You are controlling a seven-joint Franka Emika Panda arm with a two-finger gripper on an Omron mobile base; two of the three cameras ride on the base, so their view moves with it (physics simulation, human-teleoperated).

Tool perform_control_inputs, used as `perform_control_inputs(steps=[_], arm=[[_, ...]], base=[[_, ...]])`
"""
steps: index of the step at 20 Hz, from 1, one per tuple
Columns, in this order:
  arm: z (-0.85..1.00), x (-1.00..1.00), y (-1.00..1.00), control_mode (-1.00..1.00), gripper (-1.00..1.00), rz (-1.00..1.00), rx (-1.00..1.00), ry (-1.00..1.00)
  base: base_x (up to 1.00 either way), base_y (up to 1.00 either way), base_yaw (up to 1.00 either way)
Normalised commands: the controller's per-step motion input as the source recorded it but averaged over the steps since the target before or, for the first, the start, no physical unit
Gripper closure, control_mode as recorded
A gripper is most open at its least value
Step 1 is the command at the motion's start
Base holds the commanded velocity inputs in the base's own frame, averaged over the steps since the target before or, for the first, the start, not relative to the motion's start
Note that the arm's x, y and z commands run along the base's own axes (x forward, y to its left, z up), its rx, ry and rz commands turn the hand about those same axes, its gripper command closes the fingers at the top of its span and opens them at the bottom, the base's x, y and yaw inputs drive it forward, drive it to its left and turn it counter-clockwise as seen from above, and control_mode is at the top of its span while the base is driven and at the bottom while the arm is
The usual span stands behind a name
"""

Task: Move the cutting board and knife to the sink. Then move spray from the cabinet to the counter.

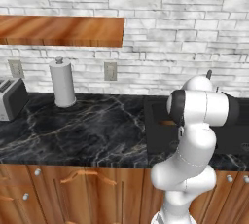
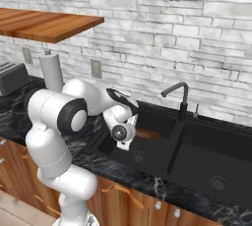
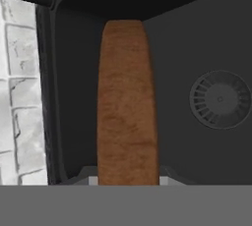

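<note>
While gripped, the cutting board (image 3: 127, 102) juts from the end effector (image 3: 127, 181) into the sink (image 3: 197, 38).

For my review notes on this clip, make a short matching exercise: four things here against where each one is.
1 cutting board
2 paper towel roll
3 toaster
4 faucet

a far left on the counter
b behind the sink
c held in the hand, over the sink basin
d upright by the wall, under the shelf

1-c, 2-d, 3-a, 4-b

A white brick wall (image 1: 185, 18) with outlets (image 1: 110, 71) backs brown wooden cupboards (image 1: 73, 194).
</note>
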Motion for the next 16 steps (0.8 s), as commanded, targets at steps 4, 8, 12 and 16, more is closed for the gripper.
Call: perform_control_inputs(steps=[4, 8, 12, 16], arm=[[0.00, 0.05, 0.00, -1.00, 1.00, 0.00, 0.03, 0.01], [-0.06, -0.01, 0.00, -1.00, 1.00, 0.00, 0.00, 0.15], [-0.17, 0.00, 0.00, -1.00, 1.00, 0.00, 0.00, 0.15], [-0.13, 0.00, 0.00, -1.00, 1.00, 0.00, 0.00, 0.11]], base=[[0.00, 0.00, 0.00], [0.00, 0.00, 0.00], [0.00, 0.00, 0.00], [0.00, 0.00, 0.00]])
